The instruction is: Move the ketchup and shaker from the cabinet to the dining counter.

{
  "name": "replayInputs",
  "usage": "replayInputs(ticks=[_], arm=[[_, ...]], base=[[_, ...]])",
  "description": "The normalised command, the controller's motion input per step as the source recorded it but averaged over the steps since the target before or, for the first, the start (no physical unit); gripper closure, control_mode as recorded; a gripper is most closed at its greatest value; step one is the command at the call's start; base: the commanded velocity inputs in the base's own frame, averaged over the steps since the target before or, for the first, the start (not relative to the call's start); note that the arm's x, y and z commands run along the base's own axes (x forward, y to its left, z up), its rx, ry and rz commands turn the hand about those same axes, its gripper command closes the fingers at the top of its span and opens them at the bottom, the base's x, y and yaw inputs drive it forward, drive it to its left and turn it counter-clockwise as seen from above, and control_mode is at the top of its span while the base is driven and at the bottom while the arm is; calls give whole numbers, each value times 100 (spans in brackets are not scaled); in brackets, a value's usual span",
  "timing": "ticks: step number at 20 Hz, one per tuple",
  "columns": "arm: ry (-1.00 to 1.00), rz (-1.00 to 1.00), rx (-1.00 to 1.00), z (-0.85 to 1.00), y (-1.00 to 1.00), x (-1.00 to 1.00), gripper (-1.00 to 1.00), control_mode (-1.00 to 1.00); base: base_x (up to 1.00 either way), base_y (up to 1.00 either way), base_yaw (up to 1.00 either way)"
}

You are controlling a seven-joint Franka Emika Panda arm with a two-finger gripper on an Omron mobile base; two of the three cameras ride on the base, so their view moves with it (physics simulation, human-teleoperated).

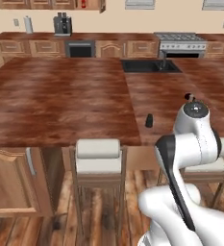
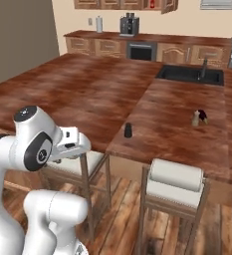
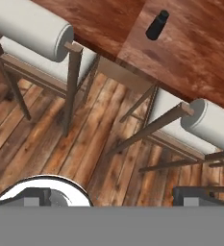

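Hand (image 3: 111, 194) wide and holding nothing, low in the hand view, aimed down past two stools (image 3: 31, 29) at the wood floor. Black shaker (image 1: 149, 120) upright near the tabletop (image 1: 60, 96) edge, right of centre — already delivered, apparently. Red ketchup (image 1: 83, 4) seemingly up in the cabinet (image 1: 51, 4) at top left, too small to confirm. Risk — swinging upward could clip a stool or topple the shaker.

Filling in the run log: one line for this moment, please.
shaker: upright on dining counter, near edge | hand: open, empty, above stools | ketchup: not on counter
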Motion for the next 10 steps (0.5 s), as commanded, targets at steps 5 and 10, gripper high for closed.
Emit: replayInputs(ticks=[5,10], arm=[[0,0,0,0,0,0,-100,100],[0,0,0,0,0,0,-100,100]], base=[[19,85,0],[34,78,-6]])
